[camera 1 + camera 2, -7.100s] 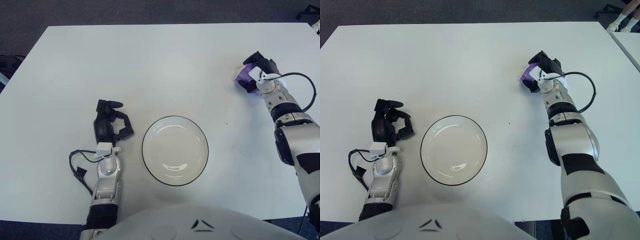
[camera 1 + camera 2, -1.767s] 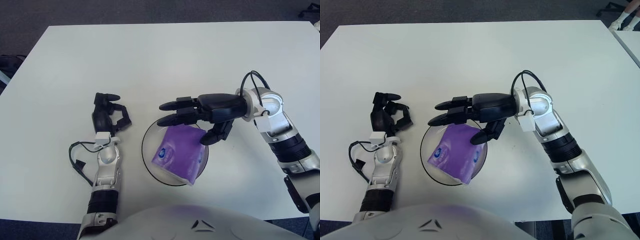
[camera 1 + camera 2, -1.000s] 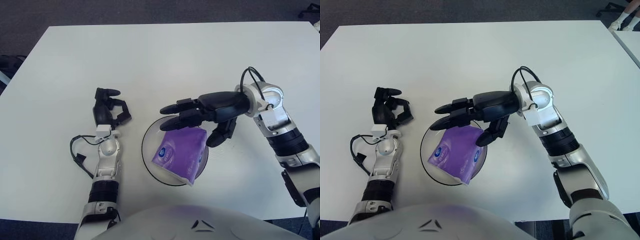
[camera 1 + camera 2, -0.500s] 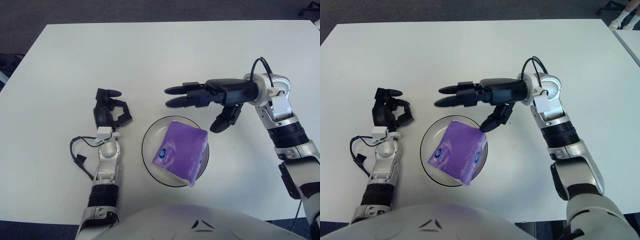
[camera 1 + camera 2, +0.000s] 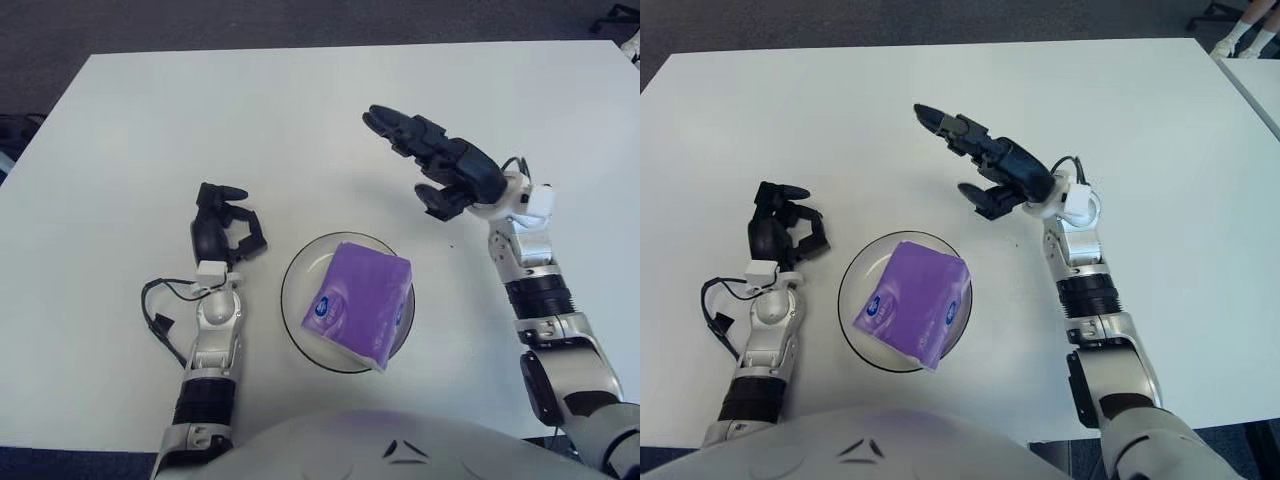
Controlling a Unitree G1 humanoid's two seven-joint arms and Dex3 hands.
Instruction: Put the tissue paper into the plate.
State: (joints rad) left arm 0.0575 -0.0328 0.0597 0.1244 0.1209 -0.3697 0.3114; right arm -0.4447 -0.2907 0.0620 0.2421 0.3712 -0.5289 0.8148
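A purple tissue pack [image 5: 358, 303] with a white and blue label lies in the white, dark-rimmed plate [image 5: 294, 305] near the table's front edge, one corner hanging over the rim. My right hand [image 5: 425, 160] is raised above the table behind and to the right of the plate, fingers spread, holding nothing. My left hand [image 5: 222, 228] shows to the left of the plate with its fingers curled and nothing in them.
The white table [image 5: 250, 120] stretches wide behind the plate. A black cable [image 5: 160, 320] loops beside my left forearm. Dark carpet lies beyond the table's far edge.
My right hand has lifted away from the plate, swinging up and back to the right with the forearm turned upright. The tissue pack stays in the plate. The left hand is unchanged.
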